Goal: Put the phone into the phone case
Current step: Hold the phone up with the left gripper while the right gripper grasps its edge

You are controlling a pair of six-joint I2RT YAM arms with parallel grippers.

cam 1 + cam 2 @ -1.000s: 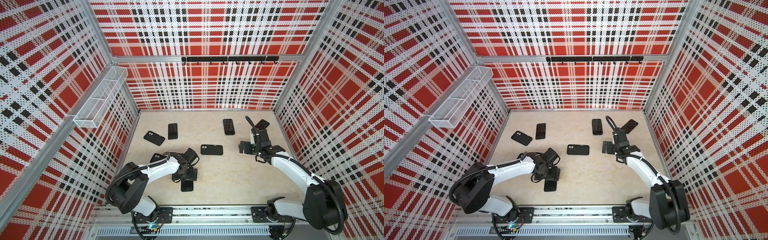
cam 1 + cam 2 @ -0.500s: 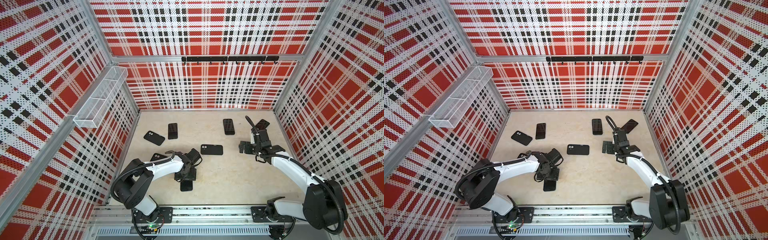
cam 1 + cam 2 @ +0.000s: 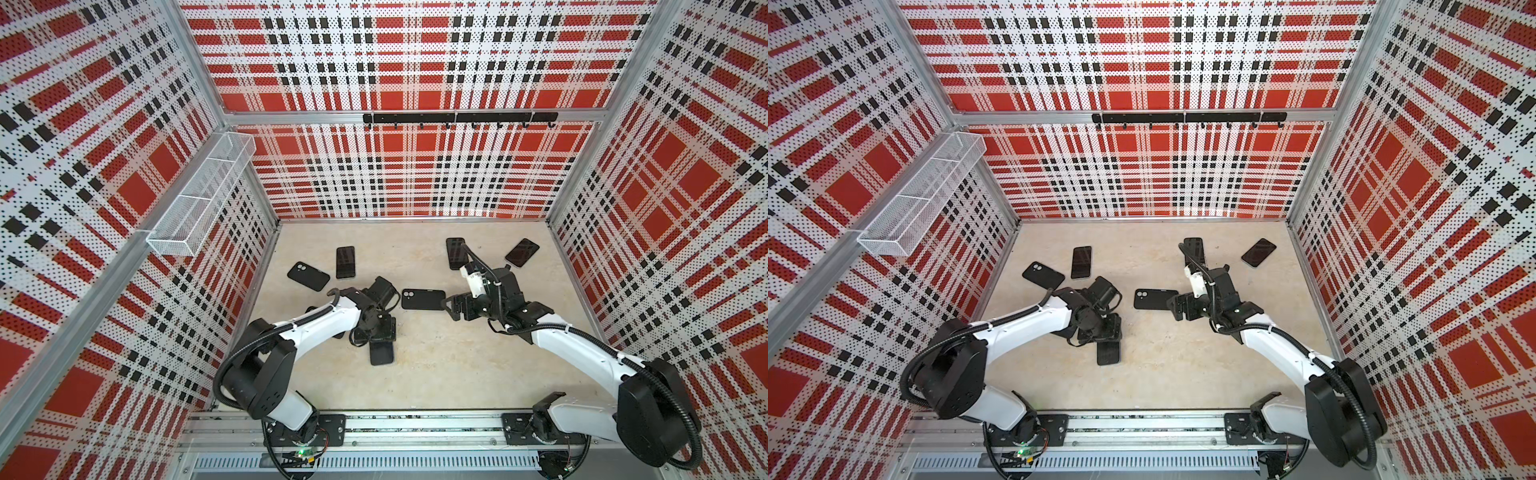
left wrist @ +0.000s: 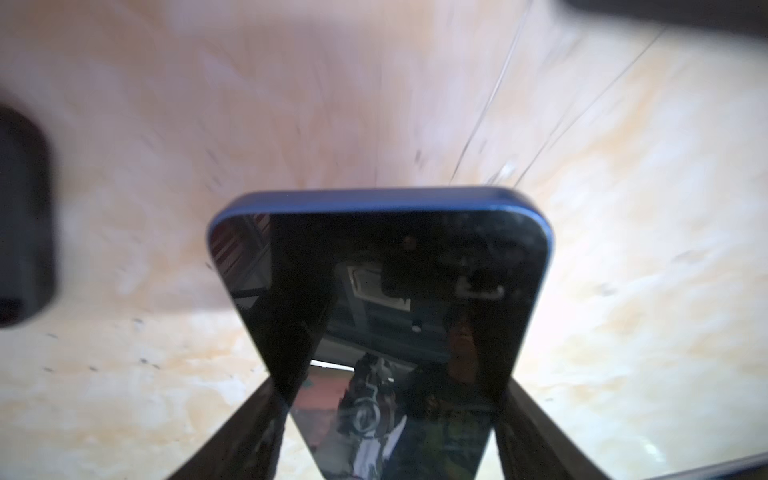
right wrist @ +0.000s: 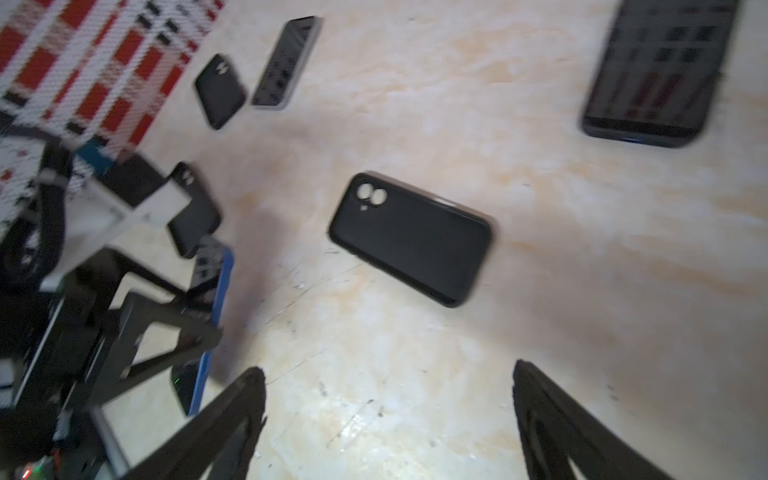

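You are looking at a beige table (image 3: 457, 374) inside red plaid walls. The left arm (image 3: 324, 322) is reaching toward the lower middle of the table in both top views. Its left fingers (image 4: 249, 440) are pressing on the two long edges of the phone (image 4: 374, 270), so they are gripping it. This phone is showing a blue rim and a dark, reflecting screen. In a top view the phone (image 3: 381, 353) is sticking out from under the wrist, toward the bottom of the frame. Whether it is resting on the table or is lifted a little, I cannot tell. The right wrist view is showing it tilted, but the picture is blurred there.

The phone case (image 3: 423, 300) is lying flat near the centre of both top views. It is black, and its camera holes are pointing to the left of the frame.

The right fingers (image 5: 232, 415) are standing wide open and are holding nothing. In a top view the right fingers (image 3: 451, 305) are hovering just beside the right end of the phone case (image 3: 1152, 299). In the right wrist view the phone case (image 5: 411, 239) is lying apart from them.

A spare phone (image 3: 345, 262) and a spare case (image 3: 308, 276) are lying in the upper left part of the table. A far phone (image 3: 456, 252) and a corner phone (image 3: 522, 252) are lying in the upper right part.
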